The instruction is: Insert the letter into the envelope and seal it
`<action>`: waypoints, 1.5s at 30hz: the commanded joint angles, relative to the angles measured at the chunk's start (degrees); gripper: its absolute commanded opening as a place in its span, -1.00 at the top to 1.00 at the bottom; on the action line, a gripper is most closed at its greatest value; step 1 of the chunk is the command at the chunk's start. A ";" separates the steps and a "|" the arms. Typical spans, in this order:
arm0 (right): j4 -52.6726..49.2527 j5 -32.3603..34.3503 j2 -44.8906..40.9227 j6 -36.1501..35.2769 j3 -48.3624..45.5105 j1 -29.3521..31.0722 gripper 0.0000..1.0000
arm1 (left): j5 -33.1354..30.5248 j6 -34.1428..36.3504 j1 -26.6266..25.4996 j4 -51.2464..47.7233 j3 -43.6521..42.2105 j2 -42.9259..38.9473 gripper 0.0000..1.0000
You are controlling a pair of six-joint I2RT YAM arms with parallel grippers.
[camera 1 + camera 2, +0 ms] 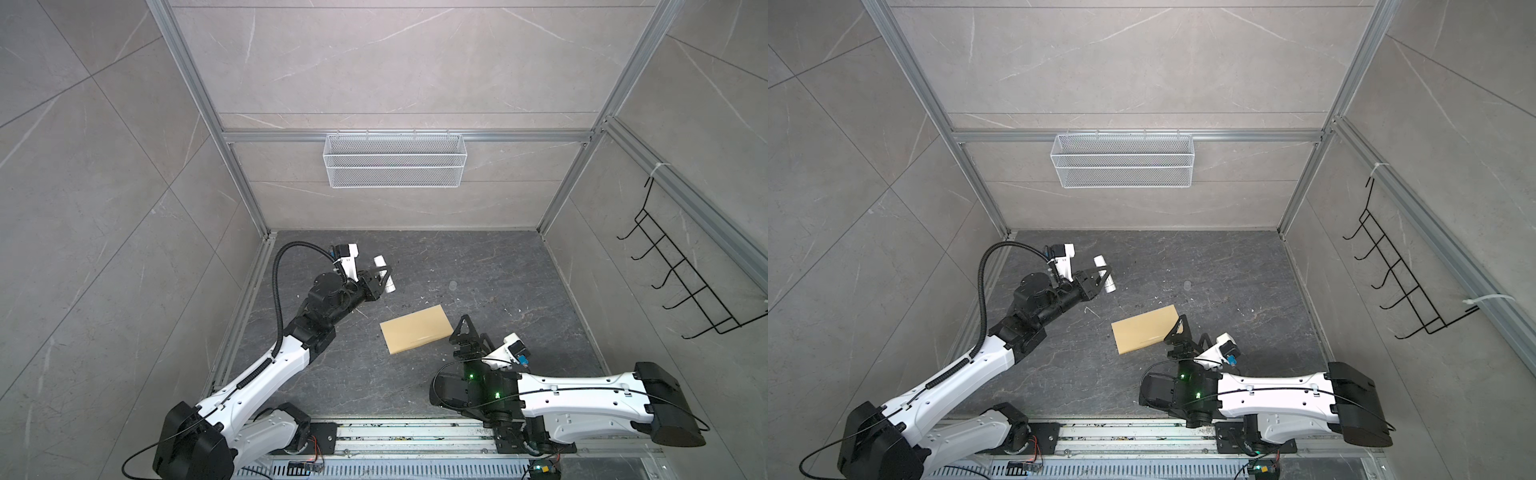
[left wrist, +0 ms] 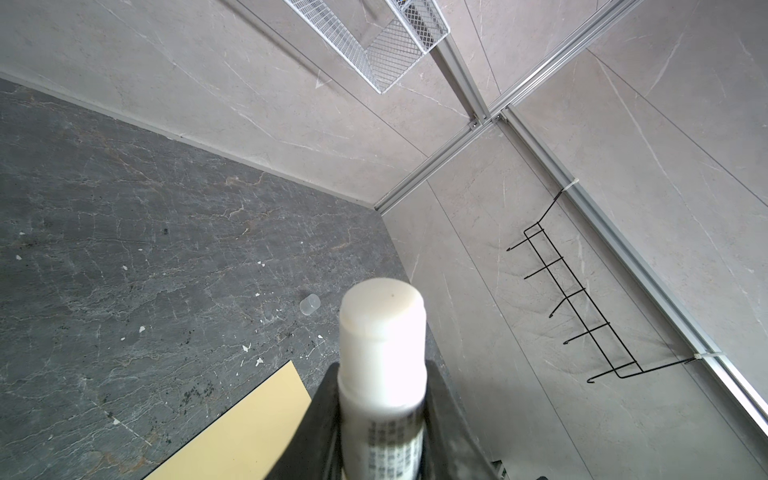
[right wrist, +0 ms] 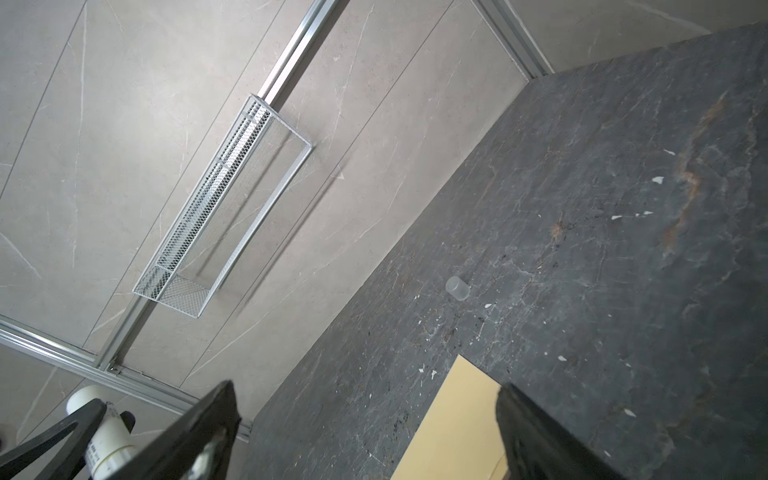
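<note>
Top views, left fingers (image 1: 374, 279) (image 1: 1096, 279): clamped on a white glue stick (image 1: 379, 262) (image 1: 1099, 261), which is held above the back left of the desk (image 1: 519, 291) (image 1: 1246, 291) and lies crosswise in the grip.
Top views, right fingers (image 1: 455, 332) (image 1: 1172, 330): spread wide with nothing in them, at the envelope's right end. Whether they touch it cannot be told.
Top views, envelope (image 1: 417, 329) (image 1: 1144, 330): plain yellow-tan, lying flat and askew near the middle of the dark, veined desk, between the two arms.
Top views, cap (image 1: 453, 285) (image 1: 1187, 285): small and clear, standing alone on the desk behind the envelope and apart from it.
Top views, walls: a white mesh basket (image 1: 395, 166) (image 1: 1121, 166) hangs on the back wall and a black wire hook rack (image 1: 681, 282) (image 1: 1404, 282) on the right wall.
Left wrist, left fingers (image 2: 320, 424): dark, pressed to both sides of the glue stick (image 2: 382, 353), whose pale rounded end points away from the camera.
Left wrist, surroundings: a corner of the envelope (image 2: 249, 428) lies just beside the fingers. The cap (image 2: 309, 303) sits farther out on the desk (image 2: 124, 208).
Right wrist, right fingers (image 3: 199, 432): set far apart with an empty gap, and the envelope (image 3: 461, 424) shows between them.
Right wrist, surroundings: the cap (image 3: 457, 287) stands beyond the envelope. The glue stick (image 3: 104, 432) is seen off to one side in the left fingers (image 3: 54, 436).
</note>
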 commanded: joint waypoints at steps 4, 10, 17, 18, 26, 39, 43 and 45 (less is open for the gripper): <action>0.40 5.25 -1.18 34.66 -0.06 2.48 -0.98 | 0.14 0.39 -0.03 2.95 1.28 1.09 1.00; -54.36 12.36 8.06 34.20 23.00 3.54 -0.99 | 0.57 0.25 -0.07 3.84 1.28 1.93 1.00; -62.49 12.11 20.47 -21.15 41.57 2.28 -1.00 | 1.30 -0.43 -0.25 4.63 1.28 2.98 1.00; -62.53 12.01 20.54 -24.62 41.83 1.84 -1.00 | 1.43 -0.51 -0.25 4.68 1.32 3.07 1.00; -62.54 10.07 15.04 -40.97 37.27 -1.23 -1.00 | 1.12 -0.86 -0.33 4.76 1.19 3.46 1.00; -62.49 4.67 7.14 -25.32 34.24 -3.56 -0.99 | 1.75 -1.51 -0.76 5.40 1.99 4.92 1.00; -62.53 4.27 -5.83 10.14 25.98 -3.00 -0.99 | 1.08 -1.43 -0.95 5.45 1.46 4.56 1.00; -62.41 6.52 -10.23 26.48 20.79 -1.96 -0.99 | 0.90 -1.38 -0.97 5.60 1.30 4.63 1.00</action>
